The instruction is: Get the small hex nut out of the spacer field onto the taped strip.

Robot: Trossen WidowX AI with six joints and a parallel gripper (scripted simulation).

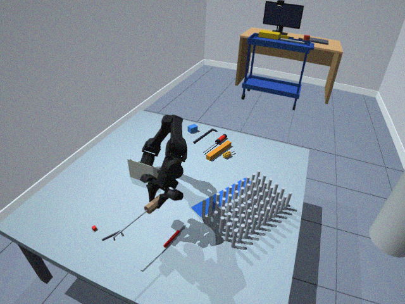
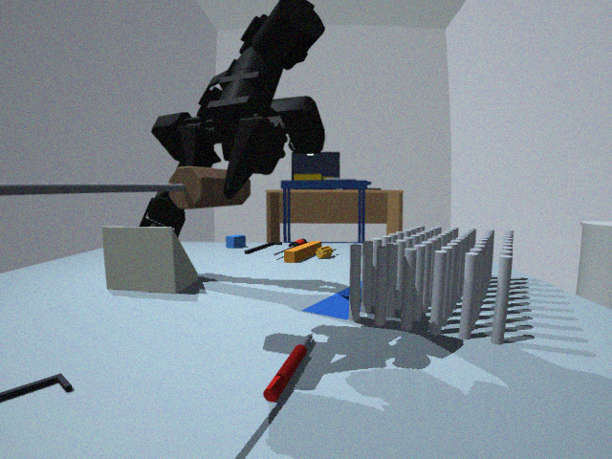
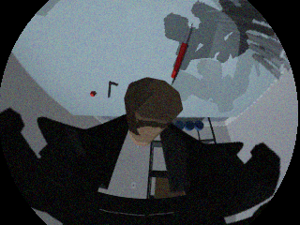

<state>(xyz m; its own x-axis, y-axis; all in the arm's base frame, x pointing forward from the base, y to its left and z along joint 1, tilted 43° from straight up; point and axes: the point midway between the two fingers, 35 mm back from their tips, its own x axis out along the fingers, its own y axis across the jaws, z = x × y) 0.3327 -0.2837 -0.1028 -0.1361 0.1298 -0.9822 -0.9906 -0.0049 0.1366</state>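
My gripper (image 1: pixel 162 197) is shut on the wooden handle (image 1: pixel 152 204) of a long hook tool and holds it in the air above the table, left of the spacers. The tool's thin metal rod (image 1: pixel 129 223) points toward the table's front left. In the exterior view the handle (image 2: pixel 207 187) sits between the fingers and the rod (image 2: pixel 89 188) runs out of the left edge. The wrist view shows the handle's end (image 3: pixel 153 103). The grey standing spacers (image 1: pixel 248 206) (image 2: pixel 429 281) all stand upright. The blue taped strip (image 1: pixel 214 199) (image 2: pixel 333 306) lies along their left side. The nut is hidden.
A red-handled screwdriver (image 1: pixel 171 238) (image 2: pixel 285 365) lies in front of the spacers. A small L-shaped key (image 1: pixel 112 234) (image 2: pixel 36 386) and a red cube (image 1: pixel 94 228) lie front left. A grey wedge block (image 1: pixel 140 170) stands by the arm base. A blue cube (image 1: pixel 192 128), black hex key (image 1: pixel 204 135) and orange block (image 1: pixel 218 150) lie at the back.
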